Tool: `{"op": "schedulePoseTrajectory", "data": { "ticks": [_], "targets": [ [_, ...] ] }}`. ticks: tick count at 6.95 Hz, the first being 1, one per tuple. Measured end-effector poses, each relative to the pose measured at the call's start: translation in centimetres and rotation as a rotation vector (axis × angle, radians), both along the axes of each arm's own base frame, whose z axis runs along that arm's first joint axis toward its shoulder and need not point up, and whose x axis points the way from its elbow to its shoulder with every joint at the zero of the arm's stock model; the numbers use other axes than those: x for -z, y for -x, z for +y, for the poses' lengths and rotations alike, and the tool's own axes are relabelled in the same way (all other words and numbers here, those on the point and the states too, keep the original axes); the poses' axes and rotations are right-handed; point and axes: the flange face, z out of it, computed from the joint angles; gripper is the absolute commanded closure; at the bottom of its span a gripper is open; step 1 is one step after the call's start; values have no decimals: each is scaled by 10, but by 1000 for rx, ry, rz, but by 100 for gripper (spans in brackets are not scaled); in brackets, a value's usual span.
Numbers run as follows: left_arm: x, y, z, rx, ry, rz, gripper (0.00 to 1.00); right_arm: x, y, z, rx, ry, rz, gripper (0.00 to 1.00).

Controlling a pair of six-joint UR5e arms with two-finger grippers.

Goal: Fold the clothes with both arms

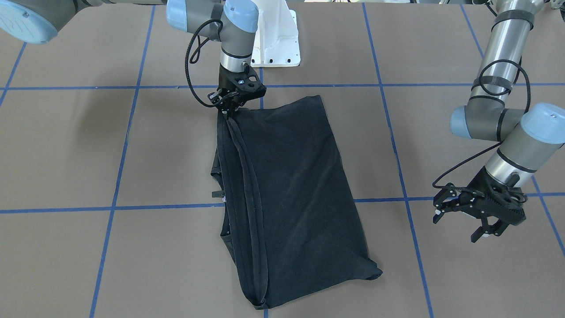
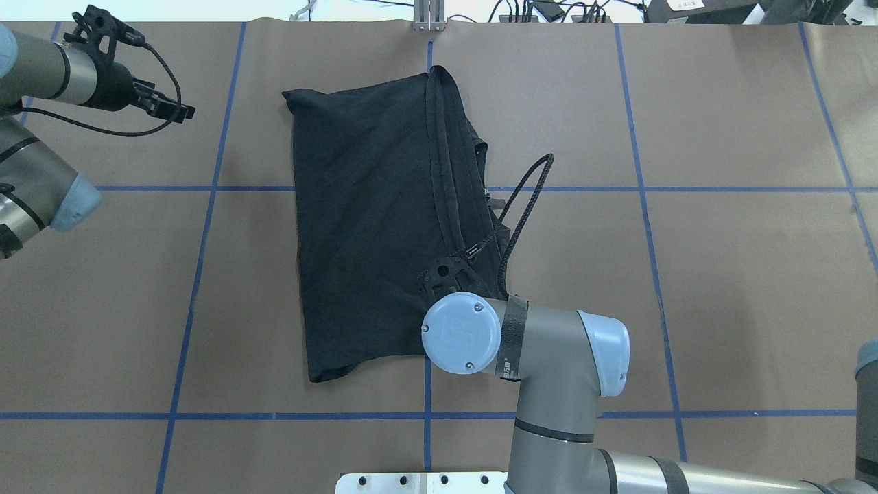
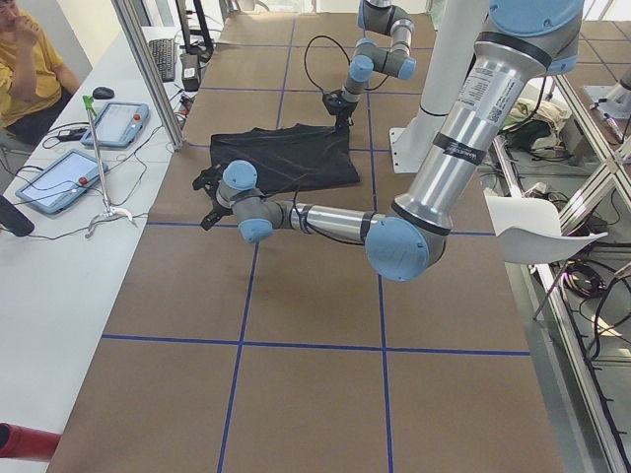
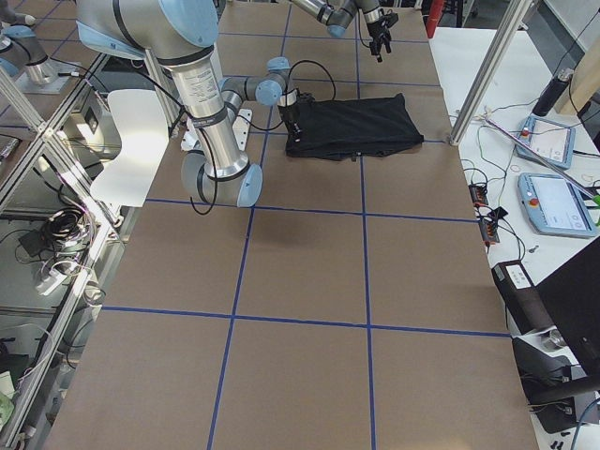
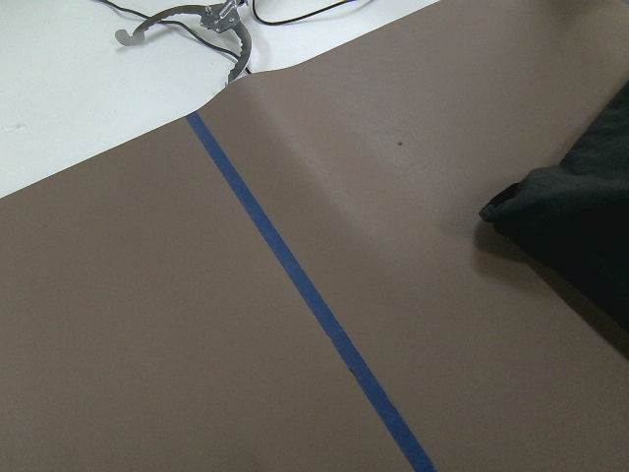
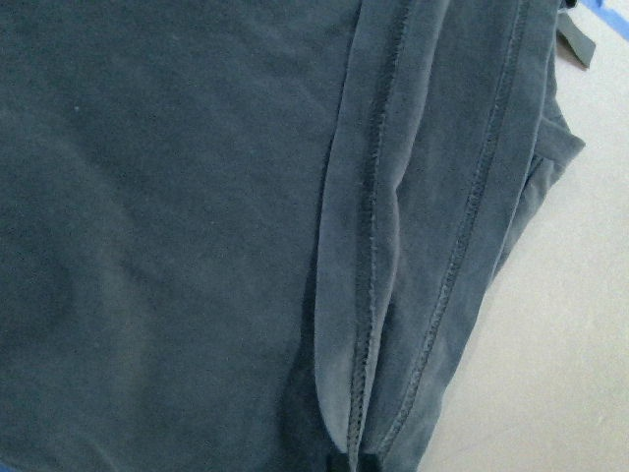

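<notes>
The clothes are one black T-shirt (image 1: pixel 295 185), folded lengthwise on the brown table (image 1: pixel 66 145), with its doubled hems running along one long side. No graphic shows. My right gripper (image 1: pixel 227 112) is closing on the hemmed corner nearest the robot base. From overhead, the right wrist hides these fingers above the T-shirt (image 2: pixel 363 226). The right wrist view is filled with the T-shirt (image 6: pixel 197 197) and its stitched hems. My left gripper (image 1: pixel 461 223) hangs open and empty, well off to the side of the cloth. A corner of the T-shirt (image 5: pixel 580 216) shows in the left wrist view.
Blue tape lines (image 1: pixel 128 132) divide the table into squares. The white pedestal base (image 1: pixel 278 39) stands just behind the shirt. A side table with tablets (image 3: pixel 113 123) and a seated person (image 3: pixel 25 59) lies beyond the far edge.
</notes>
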Motion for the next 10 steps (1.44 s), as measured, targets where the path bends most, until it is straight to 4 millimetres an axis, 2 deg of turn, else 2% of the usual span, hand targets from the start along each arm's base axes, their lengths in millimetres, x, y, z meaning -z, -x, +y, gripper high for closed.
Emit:
{"op": "schedulePoseTrajectory", "data": {
  "ticks": [2,4,5,6,7,8,9,10],
  "targets": [
    [0,0,0,0,-1,0,0,-2,-3,-2,-13,5,-2,100],
    [1,0,0,0,-1,1,0,-17,-24,0,-41,19,-6,100],
    [1,0,0,1,0,1,0,-27,-40,8,-79,47,-20,100],
    [1,1,0,1,0,1,0,-32,-44,25,-138,96,-45,100],
    [1,1,0,2,-1,0,0,-33,-38,48,-192,142,-67,35],
    [1,1,0,2,-1,0,0,-34,-31,65,-230,167,-80,0],
    [1,0,0,1,0,1,0,-35,-28,71,-261,174,-86,0],
    [1,0,0,1,-1,2,0,-35,-29,68,-296,172,-97,0]
  ]
}}
